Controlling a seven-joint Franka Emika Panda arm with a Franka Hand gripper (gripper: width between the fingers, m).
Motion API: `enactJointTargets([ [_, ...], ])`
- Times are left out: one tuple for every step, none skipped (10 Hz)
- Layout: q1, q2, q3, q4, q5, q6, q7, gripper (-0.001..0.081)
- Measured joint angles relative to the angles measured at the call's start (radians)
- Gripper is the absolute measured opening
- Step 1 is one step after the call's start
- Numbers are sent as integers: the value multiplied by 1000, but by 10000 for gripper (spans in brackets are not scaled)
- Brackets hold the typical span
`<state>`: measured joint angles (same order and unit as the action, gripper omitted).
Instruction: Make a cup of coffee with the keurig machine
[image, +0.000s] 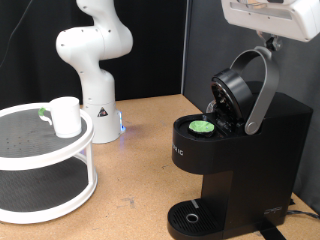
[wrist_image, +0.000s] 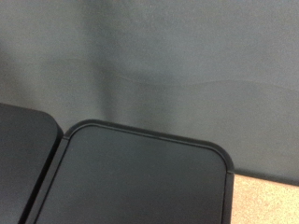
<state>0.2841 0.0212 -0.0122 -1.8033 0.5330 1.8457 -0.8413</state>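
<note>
**mugwatcher:** Gripper is way up at the exterior view's top right, just above the grey arched lid handle of the keurig machine. Only the white hand body and a bit below it show, so I can't tell if the fingers are apart or together, and nothing visible between them.

**pod_guy:** Lid's swung up tho, right? Brew head's tipped open and a pod w/ green top sits in the holder — prob why the hand is parked by that handle, since that's the part that works the lid.

**mugwatcher:** Yep, imo. Wrist view only gives a black rounded panel, a grey wall and a sliver of tan tabletop, no fingers in shot. Looks like the machine's top, but can't swear to it.

**pod_guy:** And the cup?

**mugwatcher:** White mug is on the top tier of the white two-tier round rack at the exterior view's left, well apart from the machine — the round drip tray has nothing on it, so no brewing setup yet afaict.
</note>
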Motion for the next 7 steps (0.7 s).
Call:
enactJointTargets([
  [-1,0,-3,-4,0,0,-9,0],
  [-2,0,-5,-6,0,0,-17,0],
  [-2,0,-7,-8,0,0,-26,0],
  [-5,-1,-10,-11,0,-1,-37,0],
  [-8,-2,-14,-14,0,-3,-48,0],
  [-13,-4,-17,-15,0,-9,-58,0],
  [-18,-7,-20,-16,0,-17,-72,0],
])
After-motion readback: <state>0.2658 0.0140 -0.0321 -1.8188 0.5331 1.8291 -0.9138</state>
